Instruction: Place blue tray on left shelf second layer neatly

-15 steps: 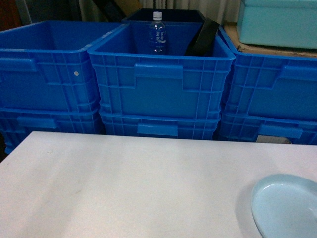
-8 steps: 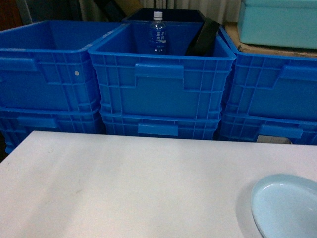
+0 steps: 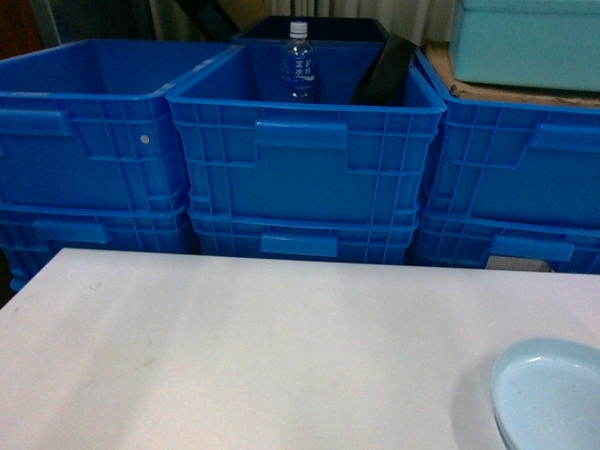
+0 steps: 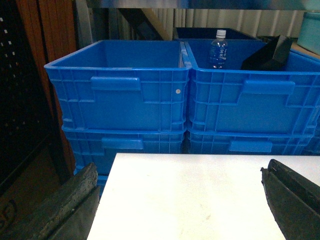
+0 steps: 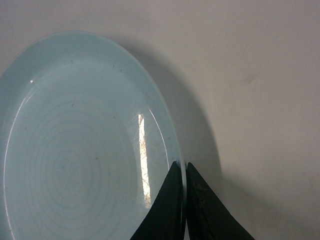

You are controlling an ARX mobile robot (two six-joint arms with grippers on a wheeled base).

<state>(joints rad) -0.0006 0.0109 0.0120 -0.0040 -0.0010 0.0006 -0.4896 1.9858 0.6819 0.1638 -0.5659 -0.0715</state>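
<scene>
— Two pincers, then. What is each doing?

— My right gripper [image 5: 183, 172] is clenched on the rim of the blue tray [image 5: 75, 150]: one finger lies inside the rim, the other outside, with the pale edge pinched between them. My left gripper [image 4: 180, 200] is released, its dark fingers [image 4: 75, 200] spread wide over the near edge of the white table [image 4: 190, 195], holding nothing.

— Where is the tray?

— At the table's near right corner in the head view [image 3: 553, 398], partly cut off by the frame. It casts a shadow on the white top [image 3: 262, 347]; whether it touches the table I cannot tell.

— And behind the table?

— Blue crates [image 3: 305, 155], stacked two high, three stacks side by side. The middle top crate holds an upright water bottle [image 3: 298, 64] and a black object [image 3: 384, 70] leaning against its right wall. A pale teal box [image 3: 525, 42] sits above the right stack
</scene>
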